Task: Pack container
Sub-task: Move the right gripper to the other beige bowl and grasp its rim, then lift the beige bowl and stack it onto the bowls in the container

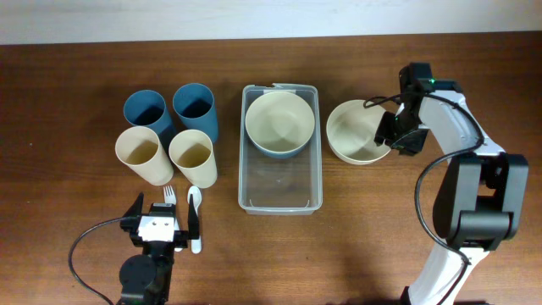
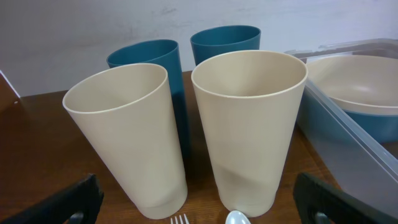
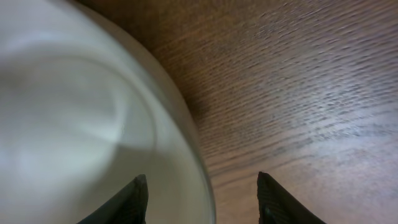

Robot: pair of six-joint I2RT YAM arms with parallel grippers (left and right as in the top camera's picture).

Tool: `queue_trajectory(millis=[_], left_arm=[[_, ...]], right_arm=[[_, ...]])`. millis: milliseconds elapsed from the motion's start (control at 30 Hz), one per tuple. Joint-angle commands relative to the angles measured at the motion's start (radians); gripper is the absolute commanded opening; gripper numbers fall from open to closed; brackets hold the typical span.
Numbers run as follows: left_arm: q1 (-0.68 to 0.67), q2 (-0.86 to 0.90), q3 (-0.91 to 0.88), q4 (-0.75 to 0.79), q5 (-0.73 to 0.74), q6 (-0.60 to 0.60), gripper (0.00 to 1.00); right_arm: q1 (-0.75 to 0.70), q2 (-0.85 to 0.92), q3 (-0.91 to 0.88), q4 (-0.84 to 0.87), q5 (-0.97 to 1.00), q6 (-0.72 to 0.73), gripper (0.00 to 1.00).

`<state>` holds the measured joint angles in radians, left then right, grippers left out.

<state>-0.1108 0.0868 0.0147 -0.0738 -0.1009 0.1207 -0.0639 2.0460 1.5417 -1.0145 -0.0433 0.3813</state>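
Observation:
The clear plastic container (image 1: 280,182) lies at the table's middle with a blue bowl (image 1: 279,124) in its far end; both also show in the left wrist view, container (image 2: 348,134) and bowl (image 2: 367,93). A cream bowl (image 1: 356,131) sits on the table to its right. My right gripper (image 1: 391,135) is open and straddles that bowl's right rim (image 3: 186,124), one finger inside, one outside. My left gripper (image 1: 161,222) is open near the front edge, over the handles of a white fork (image 1: 168,196) and spoon (image 1: 195,216).
Two blue cups (image 1: 146,112) (image 1: 196,108) and two cream cups (image 1: 141,155) (image 1: 192,158) stand left of the container, just beyond the fork (image 2: 180,219) and spoon (image 2: 236,218). A white wall runs along the table's far edge.

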Motion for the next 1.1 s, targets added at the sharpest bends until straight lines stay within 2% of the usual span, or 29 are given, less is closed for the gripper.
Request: queue_trajectory(millis=[0,133,233,333,400,600,900,1067], left_arm=[[0.002,-0.01,-0.005,0.002,0.008,0.016,1.0],[0.002,-0.01,-0.005,0.002,0.008,0.016,1.0],[0.002,-0.01,-0.005,0.002,0.008,0.016,1.0],[0.002,-0.01,-0.005,0.002,0.008,0.016,1.0],[0.002,-0.01,-0.005,0.002,0.008,0.016,1.0],[0.002,-0.01,-0.005,0.002,0.008,0.016,1.0],[0.002,-0.01,-0.005,0.002,0.008,0.016,1.0],[0.002,-0.01,-0.005,0.002,0.008,0.016,1.0]], right_arm=[[0.005,0.026,-0.03,0.018,0.001,0.005,0.51],[0.005,0.027,-0.095,0.086,-0.002,0.019,0.48],[0.005,0.027,-0.132,0.124,-0.002,0.019,0.32],[0.005,0.026,-0.136,0.134,-0.002,0.019,0.11],[0.005,0.02,-0.134,0.134,-0.002,0.019,0.05],[0.005,-0.047,-0.134,0.13,-0.001,0.016,0.04],[0.032,-0.333,-0.087,0.075,0.01,0.019,0.04],[0.084,-0.483,-0.056,0.065,-0.078,0.02,0.04]])
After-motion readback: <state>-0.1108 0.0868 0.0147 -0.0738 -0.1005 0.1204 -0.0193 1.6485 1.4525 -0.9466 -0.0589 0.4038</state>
